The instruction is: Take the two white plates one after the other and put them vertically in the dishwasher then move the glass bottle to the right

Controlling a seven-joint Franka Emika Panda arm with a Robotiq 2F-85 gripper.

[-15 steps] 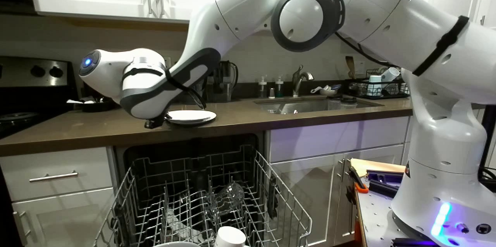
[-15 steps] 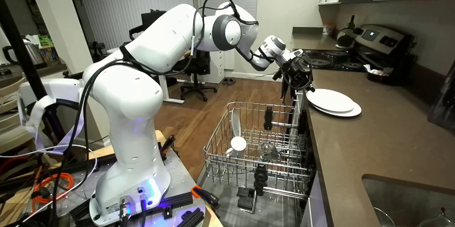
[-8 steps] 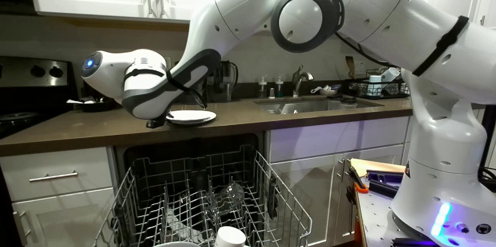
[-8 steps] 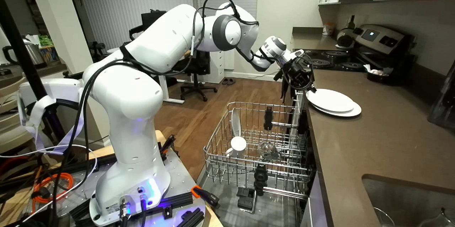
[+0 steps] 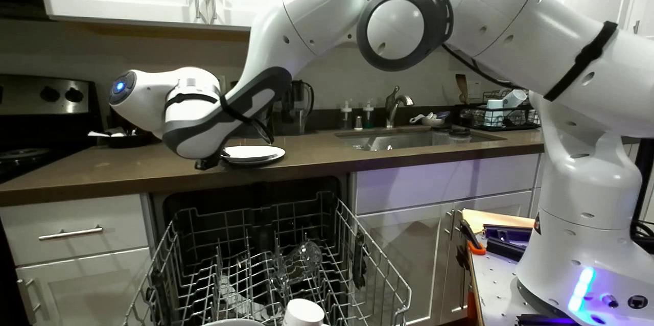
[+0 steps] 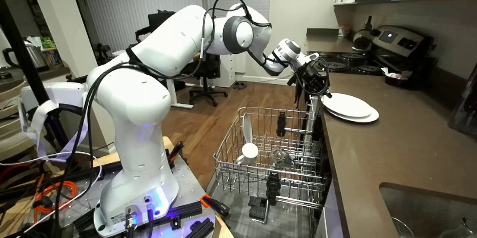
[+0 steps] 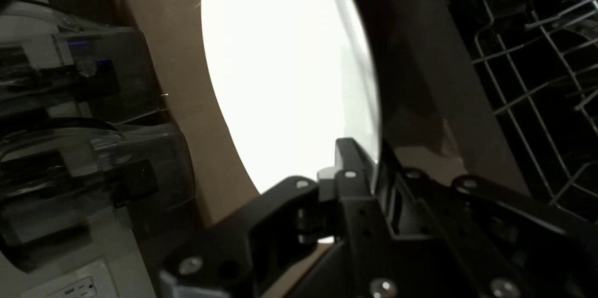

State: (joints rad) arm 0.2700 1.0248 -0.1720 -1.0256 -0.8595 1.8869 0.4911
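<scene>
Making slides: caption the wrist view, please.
Black gripper straddles rim of round white plate; grey wire dishwasher rack at right.

Upper plate cropped at wrist view's top, lower plate (crescent showing) mostly hidden

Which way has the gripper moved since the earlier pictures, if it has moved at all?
Yes, slightly: in an exterior view, the gripper has shifted right and a little down in the picture, judged against the counter.

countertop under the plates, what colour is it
Brown; the countertop shows best in an exterior view.
</scene>
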